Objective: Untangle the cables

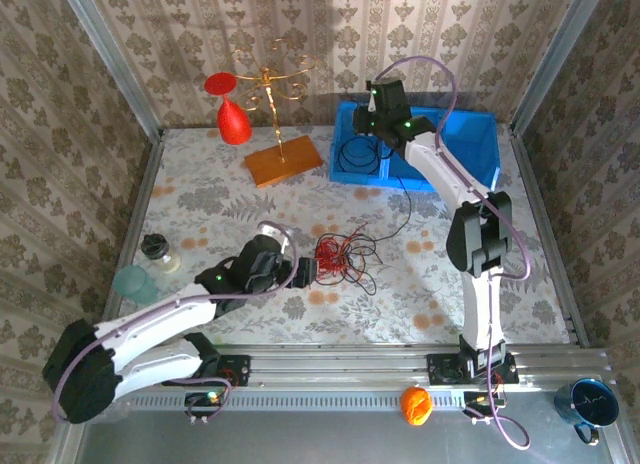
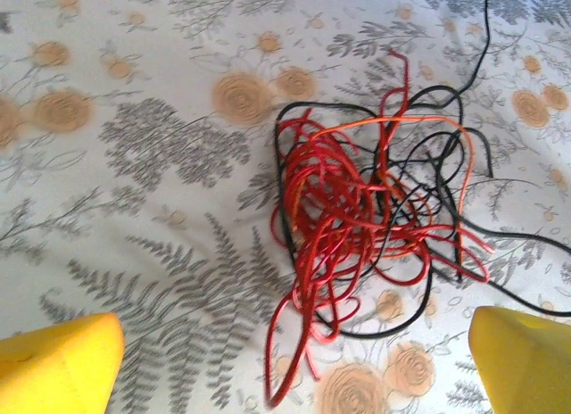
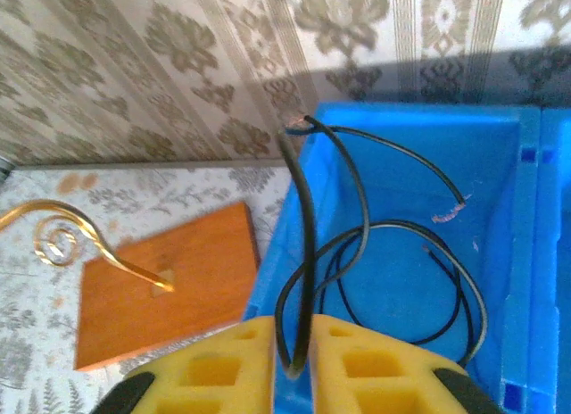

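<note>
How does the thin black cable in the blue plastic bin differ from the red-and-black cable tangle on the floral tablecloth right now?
The thin black cable is a single strand in open loops; the red-and-black cable tangle is many strands knotted together. The black cable drops into the blue plastic bin, let go by the opening right fingers; the tangle lies loose on the floral tablecloth between the wide-open left fingers, untouched. Both are thin, flexible wire.
</note>
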Controlling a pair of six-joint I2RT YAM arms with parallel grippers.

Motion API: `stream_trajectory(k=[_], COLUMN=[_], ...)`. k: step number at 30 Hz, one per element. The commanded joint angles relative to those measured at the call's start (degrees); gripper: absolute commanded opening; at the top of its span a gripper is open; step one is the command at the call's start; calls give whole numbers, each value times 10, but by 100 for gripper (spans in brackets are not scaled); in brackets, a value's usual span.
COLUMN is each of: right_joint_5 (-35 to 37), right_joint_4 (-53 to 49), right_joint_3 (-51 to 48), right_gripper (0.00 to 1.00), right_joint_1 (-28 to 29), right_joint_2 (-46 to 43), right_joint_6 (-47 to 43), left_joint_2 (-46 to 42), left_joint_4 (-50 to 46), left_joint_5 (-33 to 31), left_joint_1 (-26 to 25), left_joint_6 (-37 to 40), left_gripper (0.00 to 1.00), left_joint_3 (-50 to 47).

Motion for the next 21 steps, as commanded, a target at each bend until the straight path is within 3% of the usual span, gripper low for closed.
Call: stream_trajectory(k=[1,5,9,13,17,19,21], right_joint_5=[25,48,52,55,62,41,-32], right_joint_4=[-23,7,27,39,30,6,17], right_joint_3=[1,-57,-143,-291,-440,-498,-575], right_gripper=[25,39,39,41,54,52,46], right_joint_1=[-2,5,20,57,105,125,138], right_joint_2=[-10,-67,-155,-277,-390,-438,-484], right_joint_6=[24,27,12,-11,-4,7,17], left_joint_2=[-36,-57,-50,-26,6,22,41], left_joint_4=[-43,-48,-46,-34,-22,-21,-17], left_joint_5=[-12,-5,3,21,42,55,65], left_joint_1=[11,18,21,22,24,26,27], left_joint_6=[-17,-19,-20,-28,-29,-22,-13], left_gripper=[100,100,100,99,97,95,89], left_joint_3=[-18,-24,-20,-17,-10,0,10])
